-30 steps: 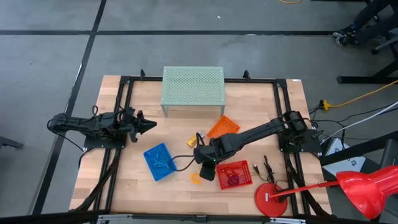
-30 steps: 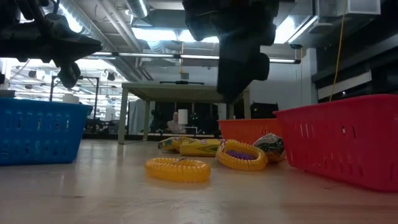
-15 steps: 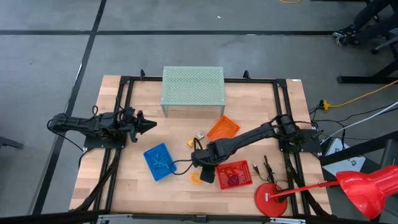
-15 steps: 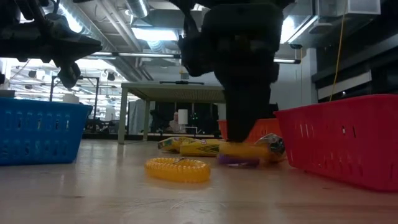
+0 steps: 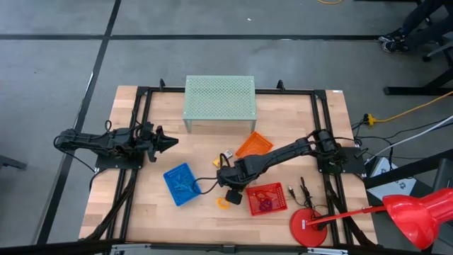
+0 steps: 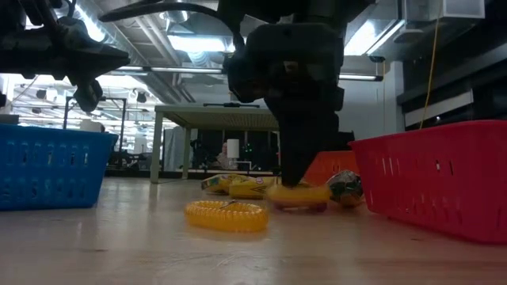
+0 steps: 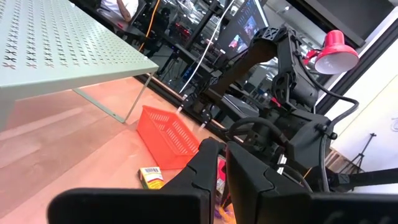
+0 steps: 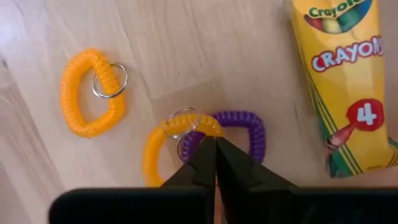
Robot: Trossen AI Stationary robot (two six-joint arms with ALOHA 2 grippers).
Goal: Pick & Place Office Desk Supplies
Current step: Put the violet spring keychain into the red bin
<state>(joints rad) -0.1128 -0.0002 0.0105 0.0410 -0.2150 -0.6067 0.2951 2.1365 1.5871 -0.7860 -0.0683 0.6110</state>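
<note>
My right gripper (image 8: 214, 144) points down at the table's middle, shut where a yellow coil loop (image 8: 157, 152) and a purple coil loop (image 8: 247, 134) meet; both lie on the wood. An orange coil loop (image 8: 90, 93) with a key ring lies apart, flat on the table, also in the low view (image 6: 227, 215). A yellow crayon box (image 8: 348, 81) lies flat beside the loops. My left gripper (image 5: 168, 142) waits shut and level over the table's left side. My right gripper comes from above, pointing steeply down, its fingers (image 6: 295, 170) shut at the joint of the yellow and purple loops (image 8: 208, 126), beside their key rings. The fingertips hide what lies between them. The yellow loop (image 6: 299, 195) lies flattened on the table under the fingers.
A blue basket (image 5: 180, 184) stands left of the right gripper, a red basket (image 5: 267, 198) right of it, and an orange basket (image 5: 253, 144) farther back. A pale green perforated stand (image 5: 219, 99) fills the far middle. A red lamp base (image 5: 307, 227) sits at the near right.
My right gripper has sunk onto the yellow and purple loops, and in the low view its fingers have drawn together there. The loops, seen before as a raised ring, now look pressed flat. The orange loop and the crayon box have stayed put.
</note>
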